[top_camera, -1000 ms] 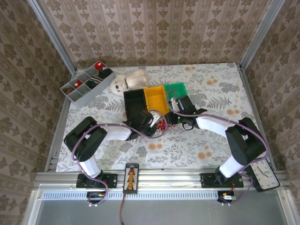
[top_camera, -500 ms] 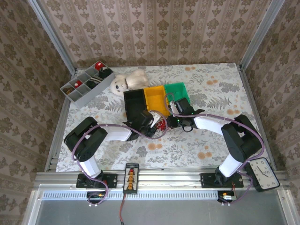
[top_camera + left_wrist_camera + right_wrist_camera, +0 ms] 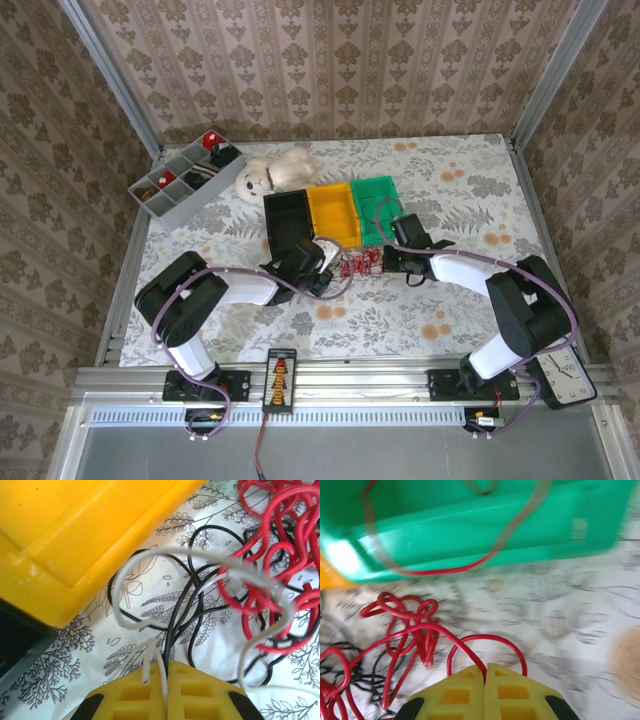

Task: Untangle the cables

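**Both grippers clamping the cable tangle in front of the bins**

At the far left corner of the floral desk (image 3: 470,190), a divided grey tray (image 3: 185,180) is sitting beside a plush toy (image 3: 270,172). A black bin (image 3: 288,222), a yellow bin (image 3: 334,212) and a green bin (image 3: 374,205) are standing side by side mid-desk. The left gripper (image 3: 328,267) is lying low just in front of the black and yellow bins. In its wrist view it (image 3: 166,672) is closed, pinching thin white and black strands. The cables (image 3: 357,264) are lying bunched on the desk between the two grippers, just in front of the yellow and green bins. The right gripper (image 3: 384,262) is closed on a red strand, its pads (image 3: 465,687) meeting beside the green bin's wall. A clock (image 3: 560,372) is resting at the near right edge.
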`<state>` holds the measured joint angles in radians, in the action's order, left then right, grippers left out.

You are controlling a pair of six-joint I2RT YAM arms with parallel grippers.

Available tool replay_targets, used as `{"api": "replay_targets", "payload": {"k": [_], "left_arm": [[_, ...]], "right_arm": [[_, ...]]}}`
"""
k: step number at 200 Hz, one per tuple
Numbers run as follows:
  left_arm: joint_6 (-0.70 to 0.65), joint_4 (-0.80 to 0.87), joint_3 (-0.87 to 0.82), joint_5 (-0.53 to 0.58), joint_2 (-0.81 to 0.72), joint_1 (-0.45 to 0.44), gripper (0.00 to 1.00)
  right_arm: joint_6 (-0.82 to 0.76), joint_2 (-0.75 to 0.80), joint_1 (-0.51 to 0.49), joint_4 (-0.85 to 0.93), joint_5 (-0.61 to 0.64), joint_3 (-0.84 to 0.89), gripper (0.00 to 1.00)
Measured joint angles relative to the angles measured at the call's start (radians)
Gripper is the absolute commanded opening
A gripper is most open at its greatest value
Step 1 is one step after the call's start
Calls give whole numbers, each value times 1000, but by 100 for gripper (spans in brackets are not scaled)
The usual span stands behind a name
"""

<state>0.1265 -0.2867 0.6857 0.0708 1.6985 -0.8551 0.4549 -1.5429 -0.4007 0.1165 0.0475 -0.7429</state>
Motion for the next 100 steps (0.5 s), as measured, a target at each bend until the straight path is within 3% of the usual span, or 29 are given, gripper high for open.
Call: {"api": "replay_targets", "payload": {"k": [49,100], "left_arm": [[43,-30,-31,37,-14,24,0],[89,-64,-84,76,-45,55,0]], "right_arm": [[172,62,128,54,85,34,0],[242,98,193,99,127,56,0]]}}
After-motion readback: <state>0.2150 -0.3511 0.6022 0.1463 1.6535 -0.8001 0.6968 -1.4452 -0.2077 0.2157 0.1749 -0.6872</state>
